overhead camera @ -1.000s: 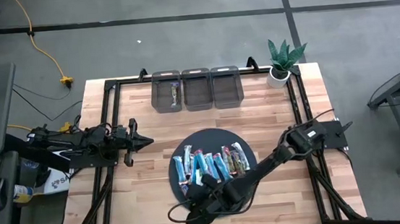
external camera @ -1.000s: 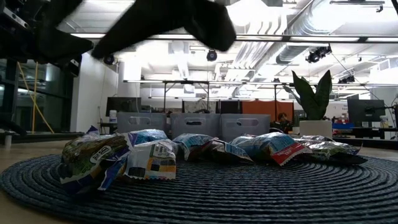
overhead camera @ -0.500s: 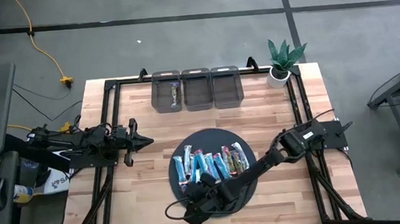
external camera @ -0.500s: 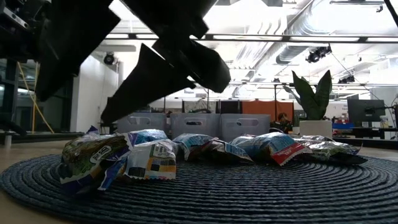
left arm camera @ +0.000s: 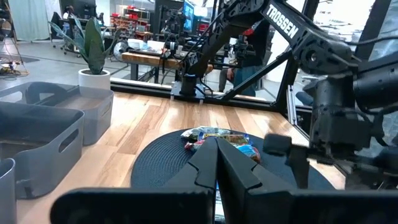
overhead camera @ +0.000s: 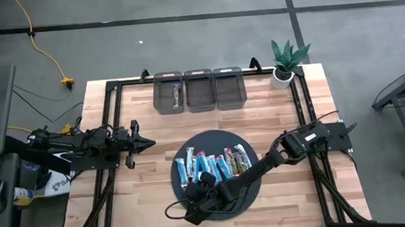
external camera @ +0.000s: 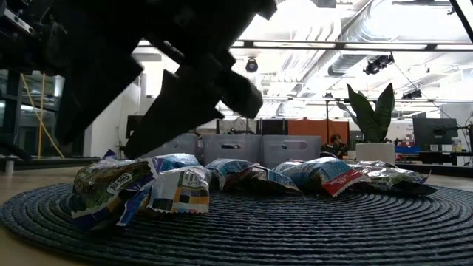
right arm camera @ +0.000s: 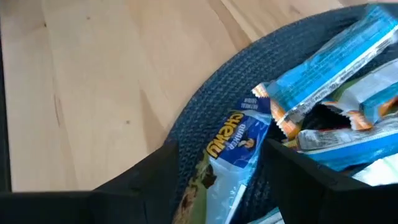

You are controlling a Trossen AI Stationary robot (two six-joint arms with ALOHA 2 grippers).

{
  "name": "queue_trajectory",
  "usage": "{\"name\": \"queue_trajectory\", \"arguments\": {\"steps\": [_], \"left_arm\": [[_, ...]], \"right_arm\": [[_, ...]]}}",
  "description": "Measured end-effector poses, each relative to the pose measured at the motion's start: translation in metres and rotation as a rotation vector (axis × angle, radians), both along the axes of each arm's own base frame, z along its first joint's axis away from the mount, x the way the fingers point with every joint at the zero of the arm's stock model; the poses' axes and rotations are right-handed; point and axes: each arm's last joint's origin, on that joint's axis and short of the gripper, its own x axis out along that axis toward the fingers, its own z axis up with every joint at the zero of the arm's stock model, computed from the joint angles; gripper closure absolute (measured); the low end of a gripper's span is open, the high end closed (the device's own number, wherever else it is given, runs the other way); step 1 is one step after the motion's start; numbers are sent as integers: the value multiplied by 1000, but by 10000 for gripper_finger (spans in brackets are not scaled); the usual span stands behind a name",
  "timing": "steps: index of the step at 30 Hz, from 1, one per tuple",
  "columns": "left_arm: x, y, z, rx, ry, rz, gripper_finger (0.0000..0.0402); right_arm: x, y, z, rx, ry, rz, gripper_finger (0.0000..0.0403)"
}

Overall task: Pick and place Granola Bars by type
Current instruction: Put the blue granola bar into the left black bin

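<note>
My right arm reaches from its base at the table's right edge diagonally across the round dark mat (overhead camera: 249, 186) toward the near left part of it, forearm low over the pile. My right gripper (right arm camera: 217, 163) hangs just above the mat's near-left rim, fingers spread wide, one on each side of a blue and green bar (right arm camera: 227, 152) marked "chewy" that lies between them. I cannot tell whether either finger touches its wrapper. From overhead my own wrist and forearm cover that bar and the near ends of its neighbours.

The Granola Bars (overhead camera: 214, 165) lie in a loose row across the middle of the mat, mostly light blue with a few red and pale ones toward the right. One more bar (overhead camera: 176, 94) sits in the leftmost of three grey bins (overhead camera: 199, 90) at the far edge of the table. From table height the right gripper is only a dark silhouette above the crumpled wrappers (external camera: 177, 188), its outline cut off at the top.

My left arm waits over the table's left side, well apart from the mat, its left gripper (left arm camera: 217, 163) pointing toward the pile with fingers pressed together and empty. A potted plant (overhead camera: 286, 62) stands at the far right corner.
</note>
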Motion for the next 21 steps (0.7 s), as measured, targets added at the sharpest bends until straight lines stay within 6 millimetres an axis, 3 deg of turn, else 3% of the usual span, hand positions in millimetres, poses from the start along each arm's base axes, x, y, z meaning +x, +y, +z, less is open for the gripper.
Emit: {"name": "queue_trajectory", "arguments": {"steps": [10, 21], "left_arm": [[0, 0, 0, 0, 0, 0, 400], [0, 0, 0, 0, 0, 0, 400]], "right_arm": [[2, 2, -20, 35, 33, -5, 187], [3, 4, -27, 52, 49, 12, 191]]}}
